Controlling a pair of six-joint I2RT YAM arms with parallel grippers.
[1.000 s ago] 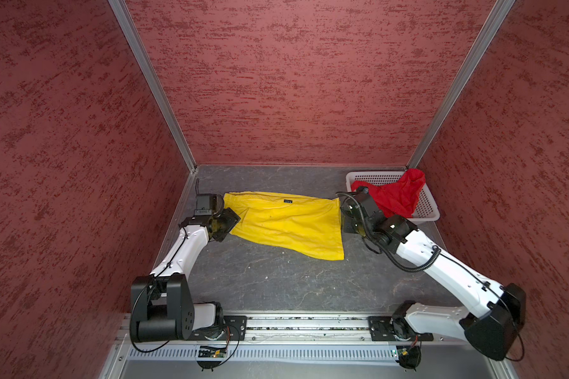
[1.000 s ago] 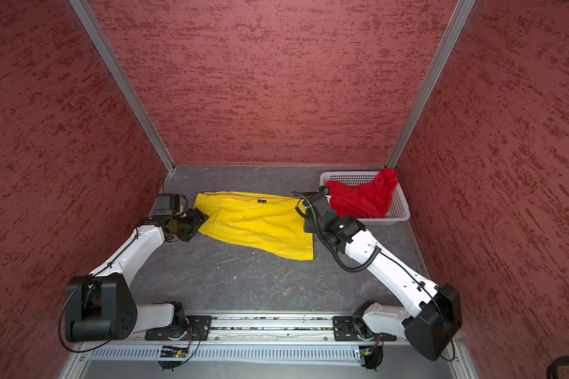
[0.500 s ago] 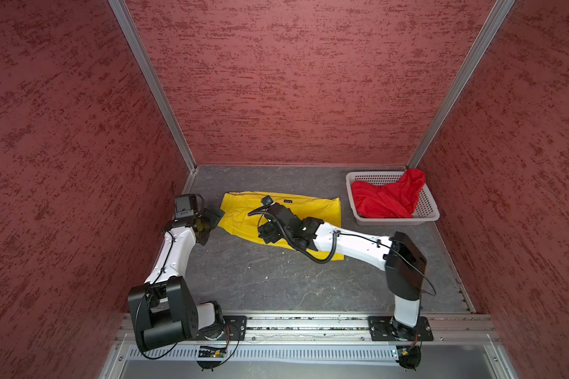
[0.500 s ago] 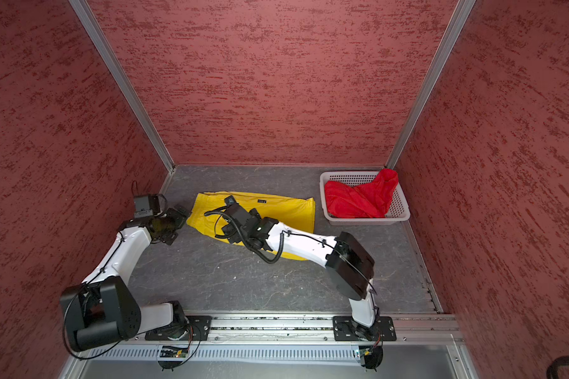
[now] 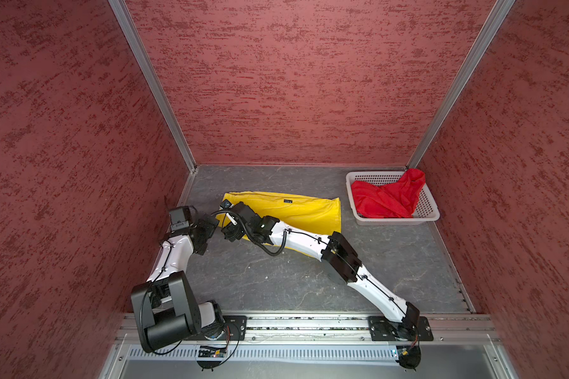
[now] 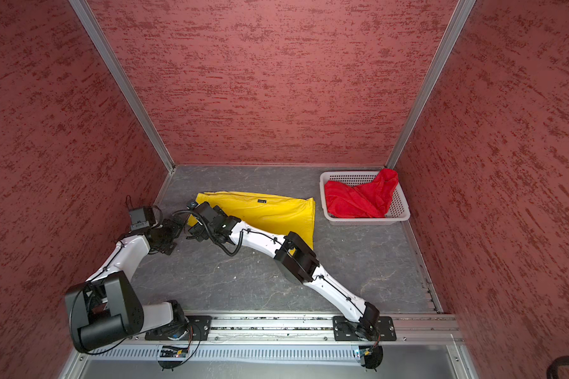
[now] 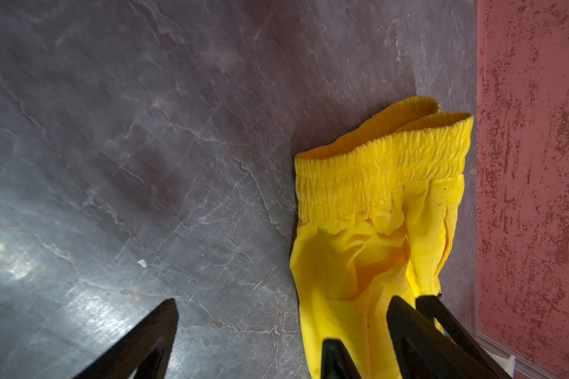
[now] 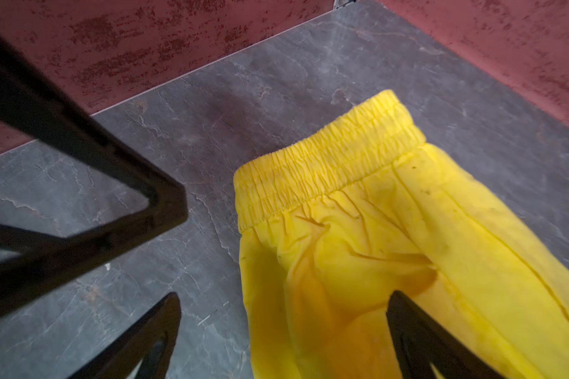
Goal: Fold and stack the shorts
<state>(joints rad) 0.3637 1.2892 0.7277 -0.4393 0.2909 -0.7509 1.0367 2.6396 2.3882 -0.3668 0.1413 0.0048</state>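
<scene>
Yellow shorts [image 5: 296, 213] folded flat on floor; red shorts [image 5: 388, 198] crumpled in basket [image 5: 429, 210].

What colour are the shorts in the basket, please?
The shorts are bright red, clearest in a top view.

Right hand [image 8: 284, 295] spread wide, empty: one finger over bright yellow shiny shorts [image 8: 375, 229] near the gathered waistband, the other over grey stone-look surface [image 8: 211, 115]. Blurred black angled bar [image 8: 79, 157] alongside, probably the other arm.
</scene>
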